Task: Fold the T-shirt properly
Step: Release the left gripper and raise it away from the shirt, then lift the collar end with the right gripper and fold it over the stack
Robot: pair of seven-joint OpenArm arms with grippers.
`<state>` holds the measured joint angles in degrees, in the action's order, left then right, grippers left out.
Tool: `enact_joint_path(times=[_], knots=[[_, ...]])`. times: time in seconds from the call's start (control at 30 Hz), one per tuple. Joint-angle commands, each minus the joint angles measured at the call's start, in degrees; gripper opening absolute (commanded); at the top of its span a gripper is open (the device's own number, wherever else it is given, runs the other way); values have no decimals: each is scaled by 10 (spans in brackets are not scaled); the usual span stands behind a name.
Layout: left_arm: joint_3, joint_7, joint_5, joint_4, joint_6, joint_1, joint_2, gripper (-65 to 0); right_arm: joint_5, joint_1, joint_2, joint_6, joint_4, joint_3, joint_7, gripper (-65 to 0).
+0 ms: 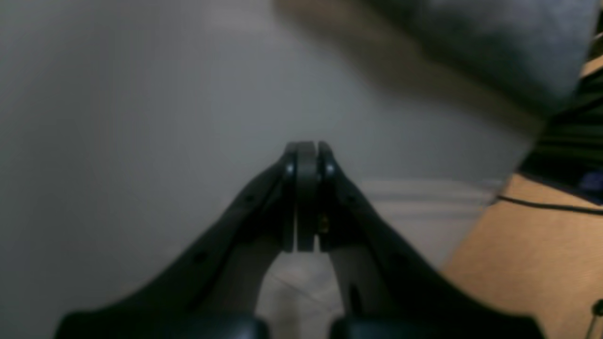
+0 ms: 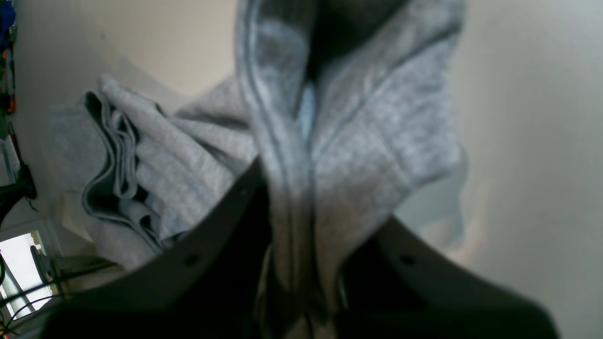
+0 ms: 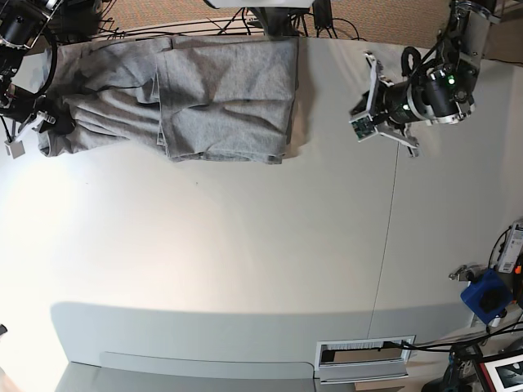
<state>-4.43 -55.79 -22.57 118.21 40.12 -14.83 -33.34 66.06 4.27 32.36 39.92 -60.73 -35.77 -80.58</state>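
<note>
The heather-grey T-shirt (image 3: 221, 98) lies partly folded and rumpled at the table's far left in the base view, plain side up. At the shirt's bunched left end, my right gripper (image 3: 45, 122) is shut on the cloth. In the right wrist view a thick fold of the T-shirt (image 2: 358, 141) runs between the black fingers of the right gripper (image 2: 294, 212), and the rest trails off in pleats to the left. My left gripper (image 3: 365, 110) hovers right of the shirt, apart from it. The left wrist view shows this left gripper (image 1: 306, 150) shut with nothing in it, the T-shirt (image 1: 494, 47) blurred beyond.
The white table (image 3: 245, 261) has a seam (image 3: 392, 212) running front to back. Cables (image 3: 245, 16) lie along its far edge. A blue device (image 3: 486, 296) sits off the right side, and a slotted plate (image 3: 364, 353) at the near edge. Wooden floor (image 1: 527, 263) shows past the table edge.
</note>
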Motion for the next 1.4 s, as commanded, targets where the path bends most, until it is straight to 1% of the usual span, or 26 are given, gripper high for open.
enact_joint_path(times=[0.0, 0.03, 0.07, 0.1, 0.13, 0.2, 0.23, 0.3, 0.33, 0.43, 0.47, 0.57, 0.73, 0.83, 0.93, 1.17, 1.27, 1.37], knots=[[3, 27, -1, 8, -1, 3, -4, -650, 14, -6, 16, 1, -8, -3, 6, -650], [3, 45, -1, 6, -11, 3, 0, -650, 14, -6, 16, 1, -8, -3, 6, -650], [3, 61, -1, 3, -37, 3, 4, -650, 14, -6, 16, 1, -8, -3, 6, -650], [3, 73, 0, -3, -57, 4, 13, -650, 14, -6, 16, 1, -8, -3, 6, -650], [3, 79, 7, -12, -66, 4, 24, -650, 15, -6, 16, 1, -8, -3, 6, -650], [3, 82, 31, -35, -67, 4, 48, -650, 33, -6, 16, 1, -8, -3, 6, -650], [3, 82, 35, -51, -67, 4, 59, -650, 51, -6, 17, 1, -8, -3, 6, -650], [3, 82, 33, -89, -64, 4, 74, -650, 92, -6, 19, 1, -8, -3, 6, -650], [3, 82, 30, -109, -55, 4, 79, -650, 110, -6, 21, 1, -8, -3, 6, -650], [2, 70, -3, -163, -29, 4, 81, -650, 146, -6, 27, 1, -8, -3, 6, -650], [2, 61, -18, -176, -25, 4, 81, -650, 156, -6, 28, 1, -8, -3, 6, -650], [2, 45, -49, -198, -26, 3, 81, -650, 189, -6, 28, 1, -8, -3, 6, -650], [2, 42, -72, -199, -26, 3, 81, -650, 189, -6, 17, 1, -15, -3, 6, -650], [1, 41, -73, -199, -26, 3, 81, -650, 189, -6, -10, 1, -50, -3, 6, -650], [1, 41, -73, -199, -26, 3, 85, -650, 189, -6, -52, 1, -116, -3, 6, -650], [1, 35, -73, -199, -26, 4, 102, -650, 189, -6, -175, 1, -312, -3, 6, -650], [1, 32, -73, -199, -26, 3, 102, -650, 163, -4, -229, 1, -377, -3, 6, -650], [1, 31, -73, -199, -26, 3, 102, -650, 143, -4, -278, 1, -414, 3, 6, -650]])
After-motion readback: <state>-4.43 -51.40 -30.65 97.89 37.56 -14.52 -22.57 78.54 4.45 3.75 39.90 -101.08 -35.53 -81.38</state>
